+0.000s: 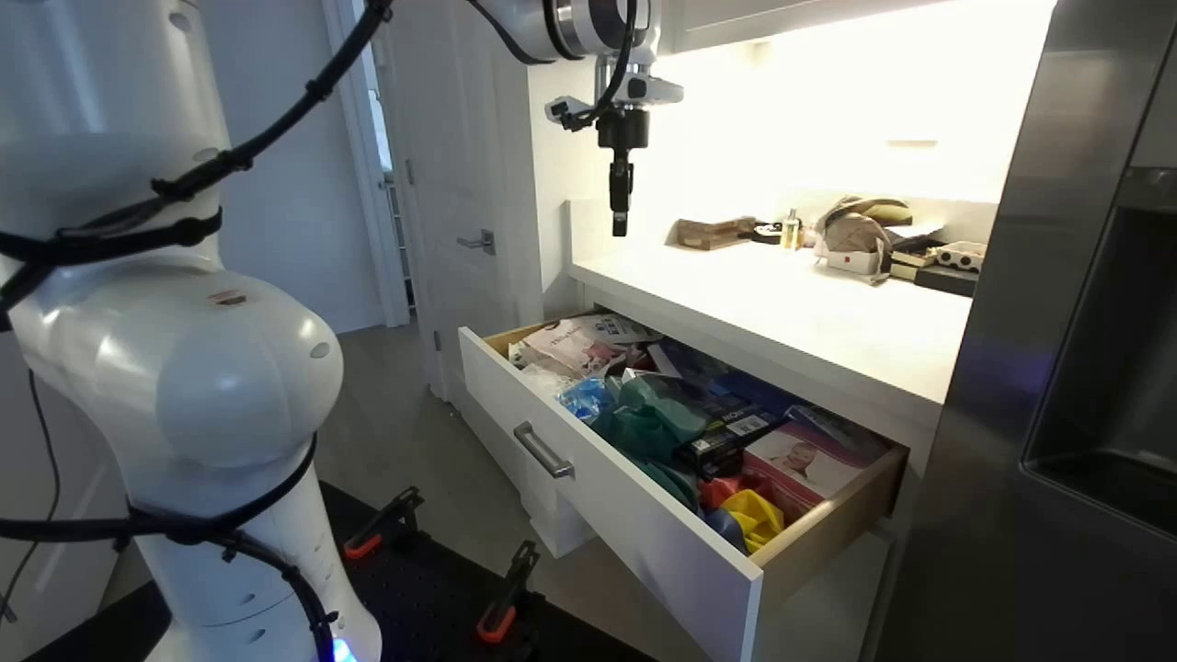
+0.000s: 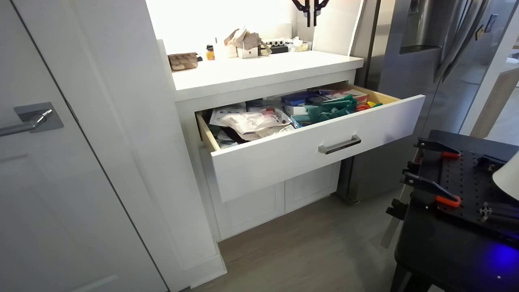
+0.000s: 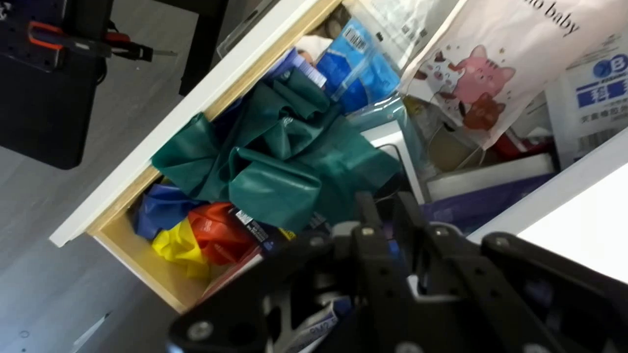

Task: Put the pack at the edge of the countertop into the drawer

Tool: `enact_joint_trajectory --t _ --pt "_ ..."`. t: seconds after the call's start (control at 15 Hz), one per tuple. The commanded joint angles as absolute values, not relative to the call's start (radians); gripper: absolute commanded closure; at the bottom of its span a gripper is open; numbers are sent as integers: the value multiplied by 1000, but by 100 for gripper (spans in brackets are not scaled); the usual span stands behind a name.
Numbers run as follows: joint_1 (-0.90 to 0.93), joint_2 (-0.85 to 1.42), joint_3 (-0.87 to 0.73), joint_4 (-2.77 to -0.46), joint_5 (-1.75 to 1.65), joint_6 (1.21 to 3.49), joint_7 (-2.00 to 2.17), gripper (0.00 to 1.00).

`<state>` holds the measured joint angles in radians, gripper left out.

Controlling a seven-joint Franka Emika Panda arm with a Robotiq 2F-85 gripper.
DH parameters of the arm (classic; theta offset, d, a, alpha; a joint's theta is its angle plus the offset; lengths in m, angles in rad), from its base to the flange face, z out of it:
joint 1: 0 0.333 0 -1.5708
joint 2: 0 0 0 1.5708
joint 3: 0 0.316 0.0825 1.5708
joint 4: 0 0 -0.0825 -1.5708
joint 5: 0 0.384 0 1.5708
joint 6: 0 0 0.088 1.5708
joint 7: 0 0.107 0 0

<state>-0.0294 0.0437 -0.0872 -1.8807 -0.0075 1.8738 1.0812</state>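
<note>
The pack (image 3: 510,59), a pale pinkish-cream pouch with dark lettering and reddish-brown animal print, lies on other packets in the drawer (image 3: 181,115). It also shows in both exterior views (image 1: 565,348) (image 2: 255,121). The drawer is pulled out, with a silver bar handle on its white front (image 1: 625,515) (image 2: 275,162). My gripper (image 1: 620,225) hangs pointing down, well above the white countertop (image 1: 782,303) and the drawer, apart from the pack. Its fingers show a narrow gap with nothing between them in an exterior view (image 2: 312,25) and in the wrist view (image 3: 386,198).
The drawer also holds green fabric-like sheets (image 3: 279,162), a blue packet (image 3: 360,68) and several boxes. A brown box (image 1: 708,233), a small bottle (image 1: 791,228) and other clutter stand at the countertop's back. A steel fridge (image 1: 1048,368) stands beside it.
</note>
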Motion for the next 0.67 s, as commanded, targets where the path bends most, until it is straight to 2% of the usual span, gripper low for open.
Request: enact_joint_trajectory --t 0.0,0.4,0.53,0.6 --pt "-82 -54 -121 -2027 -29 1983 1060 51" --pt "-163 -82 -173 -2131 -64 2182 1011 5" --pt "-183 -76 -186 -2129 -87 2206 995 0" --pt "-175 -51 -176 -2103 -67 2174 1018 8"
